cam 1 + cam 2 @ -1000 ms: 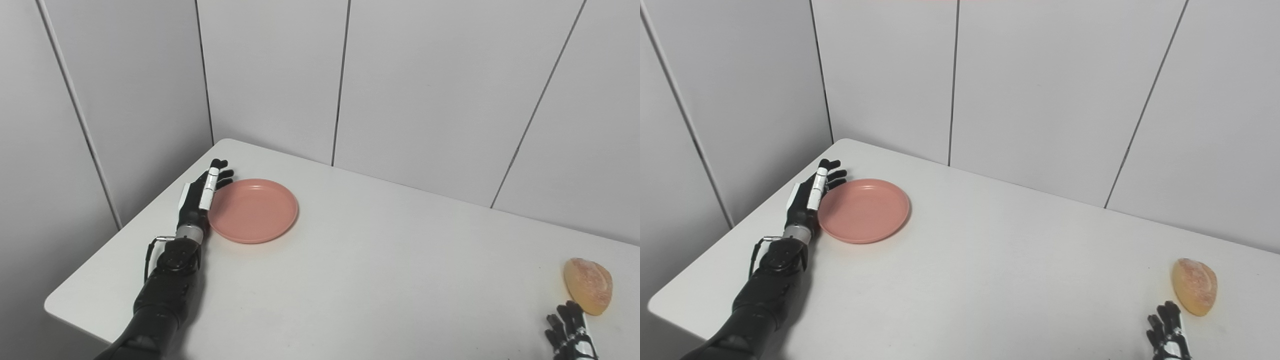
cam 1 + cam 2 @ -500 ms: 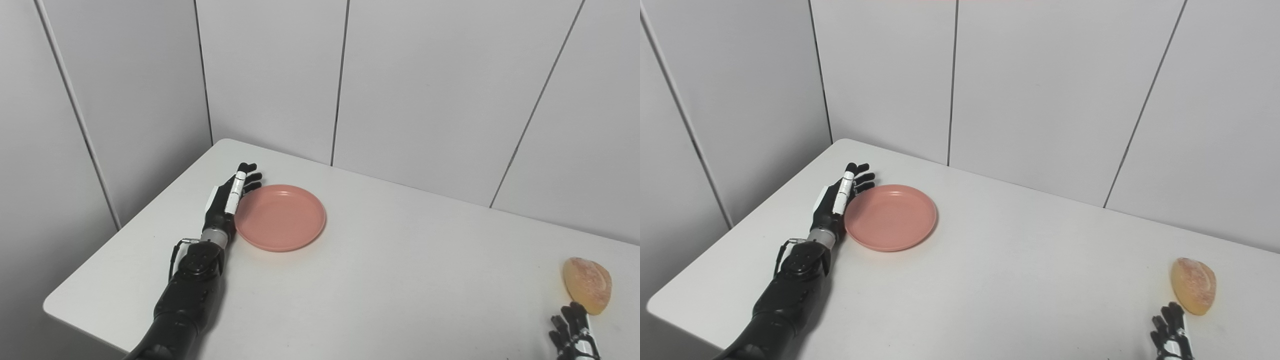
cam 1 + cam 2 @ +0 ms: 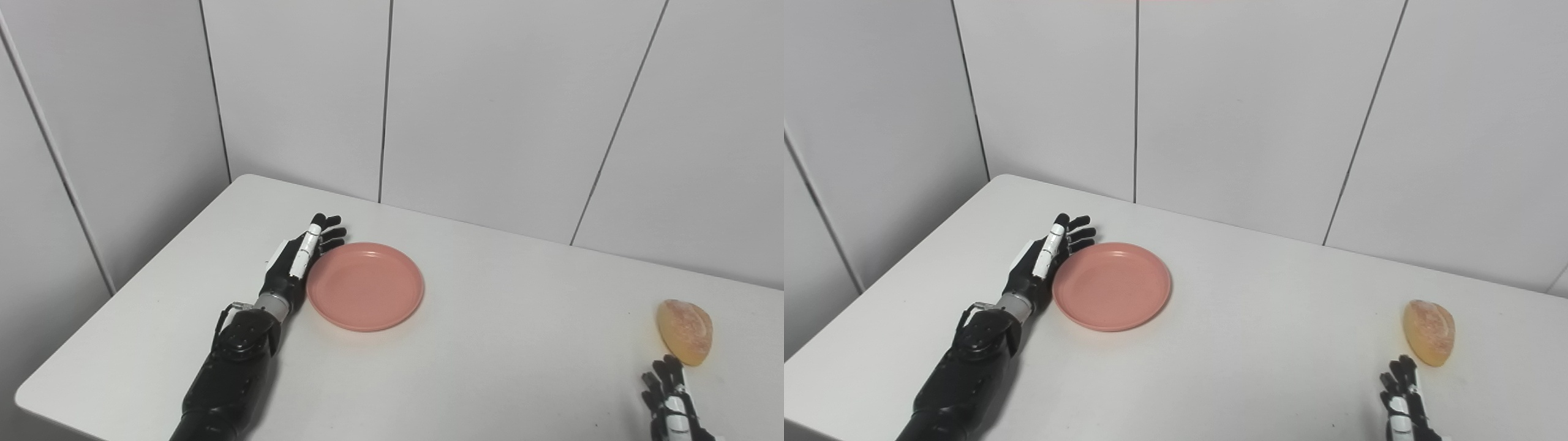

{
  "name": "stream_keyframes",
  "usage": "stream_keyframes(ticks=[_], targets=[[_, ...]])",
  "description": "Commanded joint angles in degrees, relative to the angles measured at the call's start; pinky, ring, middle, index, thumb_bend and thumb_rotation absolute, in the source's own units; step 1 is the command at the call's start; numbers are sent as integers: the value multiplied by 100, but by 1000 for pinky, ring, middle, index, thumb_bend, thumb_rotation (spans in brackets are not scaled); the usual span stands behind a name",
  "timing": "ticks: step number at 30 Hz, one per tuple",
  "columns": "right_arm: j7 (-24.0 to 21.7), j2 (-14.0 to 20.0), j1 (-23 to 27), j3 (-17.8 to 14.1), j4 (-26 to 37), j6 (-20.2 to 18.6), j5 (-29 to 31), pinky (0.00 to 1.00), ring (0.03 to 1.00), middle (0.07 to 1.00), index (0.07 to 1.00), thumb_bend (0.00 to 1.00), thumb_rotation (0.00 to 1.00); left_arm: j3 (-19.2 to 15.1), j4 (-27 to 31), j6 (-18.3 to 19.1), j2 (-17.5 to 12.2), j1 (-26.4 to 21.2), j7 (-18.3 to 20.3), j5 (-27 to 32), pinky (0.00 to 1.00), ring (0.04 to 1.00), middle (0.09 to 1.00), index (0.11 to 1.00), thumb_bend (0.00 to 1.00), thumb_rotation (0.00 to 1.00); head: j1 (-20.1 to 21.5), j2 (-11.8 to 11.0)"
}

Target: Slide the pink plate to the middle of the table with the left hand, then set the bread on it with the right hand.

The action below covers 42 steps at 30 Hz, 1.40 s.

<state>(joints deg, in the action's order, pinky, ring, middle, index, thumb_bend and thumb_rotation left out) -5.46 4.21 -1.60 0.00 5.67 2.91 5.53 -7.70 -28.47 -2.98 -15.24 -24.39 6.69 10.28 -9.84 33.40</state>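
Note:
The pink plate (image 3: 365, 285) lies flat on the white table (image 3: 490, 367), left of the middle. My left hand (image 3: 298, 260) stands on edge against the plate's left rim, open, fingers straight and pointing away from me, holding nothing. The bread (image 3: 685, 331), a tan oval roll, rests near the table's right side. My right hand (image 3: 672, 404) sits at the bottom right just short of the bread, fingers spread, open and not touching it; its lower part is cut off by the picture's edge.
Grey panelled walls (image 3: 490, 110) close the table in behind and on the left. The table's left corner and front-left edge (image 3: 37, 392) lie near my left arm. Bare tabletop stretches between the plate and the bread.
My left hand has pushed the plate to the right across the table, toward the middle. The camera has also turned a little. The bread and right hand have stayed put.

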Motion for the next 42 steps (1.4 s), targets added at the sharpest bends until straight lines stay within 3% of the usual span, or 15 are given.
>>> stream_keyframes(ticks=[1, 8, 16, 19, 25, 36, 42], targets=[[15, -73, 115, 33, 184, -63, 2, 1000, 979, 991, 1000, 603, 949, 35, 244, 112, -11, -142, 118, 58, 807, 827, 827, 819, 767, 1000, 108, 92], [190, -264, 229, 99, 286, -249, -159, 1000, 977, 988, 1000, 628, 930, 69, 587, 458, 33, -27, 266, 79, 809, 836, 833, 834, 757, 1000, 762, 386], [339, -468, 347, 190, 355, -512, -351, 1000, 976, 991, 1000, 660, 942, 44, 741, 766, 56, 15, 387, 208, 824, 848, 843, 838, 786, 1000, 1364, 524], [403, -540, 398, 223, 304, -451, -449, 1000, 973, 983, 1000, 656, 942, 94, 825, 830, 43, 47, 532, 242, 835, 856, 852, 847, 775, 1000, 1500, 535], [496, -632, 487, 252, 259, -473, -560, 1000, 972, 980, 1000, 652, 944, 127, 973, 929, 188, 82, 710, 425, 866, 868, 862, 853, 746, 1000, 1605, 551], [569, -676, 619, 186, 84, -385, -539, 1000, 975, 983, 994, 642, 930, 404, 1190, 974, 390, 188, 568, 180, 852, 859, 854, 851, 787, 1000, 1624, 497], [555, -661, 671, 144, -65, -296, -498, 998, 976, 981, 991, 648, 923, 544, 1275, 998, 593, 293, 552, 92, 843, 850, 846, 843, 751, 1000, 1643, 416]])
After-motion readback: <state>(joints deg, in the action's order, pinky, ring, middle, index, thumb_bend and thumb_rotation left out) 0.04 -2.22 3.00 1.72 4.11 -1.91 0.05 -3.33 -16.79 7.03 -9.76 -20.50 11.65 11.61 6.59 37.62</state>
